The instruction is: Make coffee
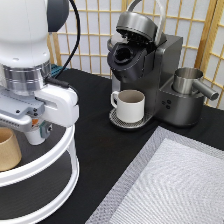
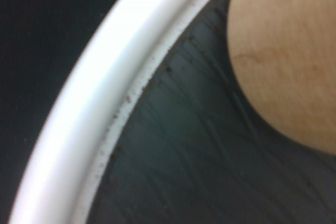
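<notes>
My gripper (image 1: 36, 131) hangs low over the upper tier of a white round rack (image 1: 55, 155) at the exterior view's left. A small white tapered thing, which looks like the coffee pod (image 1: 34, 138), sits right under the hand, touching or just above the tier. A tan handleless cup (image 1: 9, 149) stands just to its left on the same tier; it also shows close in the wrist view (image 2: 289, 60), beside the rack's white rim (image 2: 90, 100). The dark coffee machine (image 1: 150, 65) stands at the top centre with its lid (image 1: 136, 24) raised. A white mug (image 1: 131, 105) sits on its drip tray.
A steel jug (image 1: 187, 80) with a side handle stands on the machine's right. A grey woven mat (image 1: 170, 185) covers the bottom right of the black table. A paper screen stands behind. The rack has a lower tier (image 1: 30, 195).
</notes>
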Controlling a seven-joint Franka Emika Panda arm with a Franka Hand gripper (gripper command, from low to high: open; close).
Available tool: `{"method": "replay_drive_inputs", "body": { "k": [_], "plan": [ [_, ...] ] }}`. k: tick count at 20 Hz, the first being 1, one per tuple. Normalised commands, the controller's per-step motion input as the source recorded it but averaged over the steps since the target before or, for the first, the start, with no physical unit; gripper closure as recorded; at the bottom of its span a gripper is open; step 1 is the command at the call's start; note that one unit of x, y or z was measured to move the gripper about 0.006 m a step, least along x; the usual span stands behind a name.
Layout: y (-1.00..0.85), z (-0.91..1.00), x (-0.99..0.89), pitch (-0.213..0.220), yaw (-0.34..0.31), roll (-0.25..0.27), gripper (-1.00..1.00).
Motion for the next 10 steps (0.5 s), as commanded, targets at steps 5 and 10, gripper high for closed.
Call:
{"method": "replay_drive_inputs", "body": {
  "k": [5,10],
  "plan": [
    [0.37,0.84,0.20,-0.034,0.003,-0.003,1.00],
    [0.61,1.00,0.25,0.014,0.007,0.088,1.00]
  ]
}}
